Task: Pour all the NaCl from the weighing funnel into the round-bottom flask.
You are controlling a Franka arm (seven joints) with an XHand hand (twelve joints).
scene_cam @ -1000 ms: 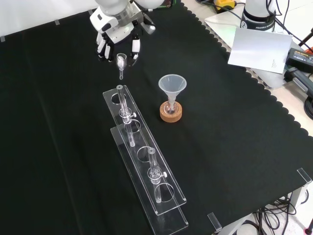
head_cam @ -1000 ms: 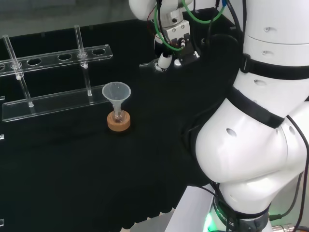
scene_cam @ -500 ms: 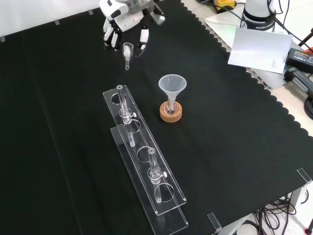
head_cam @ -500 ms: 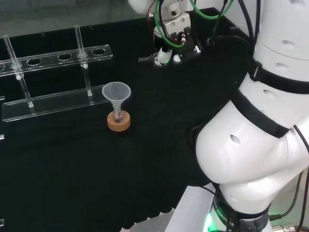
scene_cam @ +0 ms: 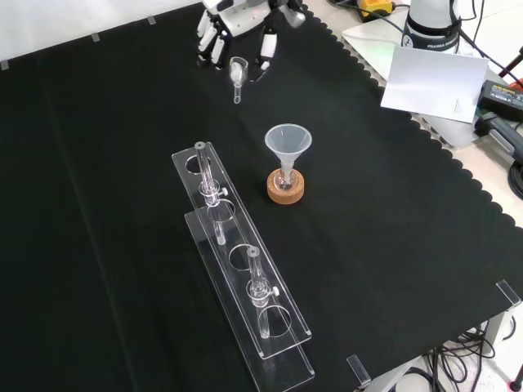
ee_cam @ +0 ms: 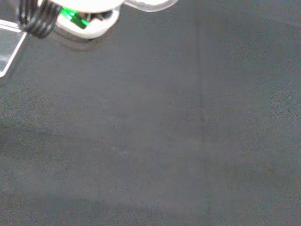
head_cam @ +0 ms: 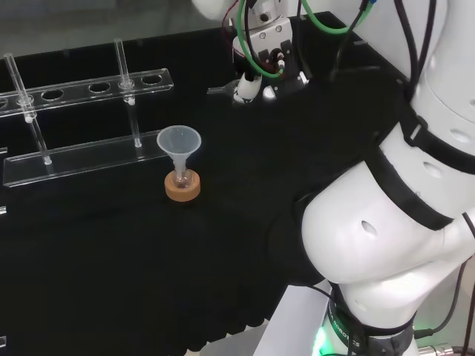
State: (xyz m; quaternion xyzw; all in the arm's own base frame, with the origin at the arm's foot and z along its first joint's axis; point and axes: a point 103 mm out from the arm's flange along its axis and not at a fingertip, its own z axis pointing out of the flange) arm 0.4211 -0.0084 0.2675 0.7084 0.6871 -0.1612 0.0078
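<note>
Overhead, robot hand (scene_cam: 245,33) pinching weighing funnel (scene_cam: 238,75), stem pointing sideways from fingers, above cloth.

White arm (head_cam: 386,245), black bands, green cables (head_cam: 326,22)

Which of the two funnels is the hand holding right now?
The small clear weighing funnel, pinched in the hand at the top of the front view. The larger funnel stands free in the flask on the cork ring.
</note>
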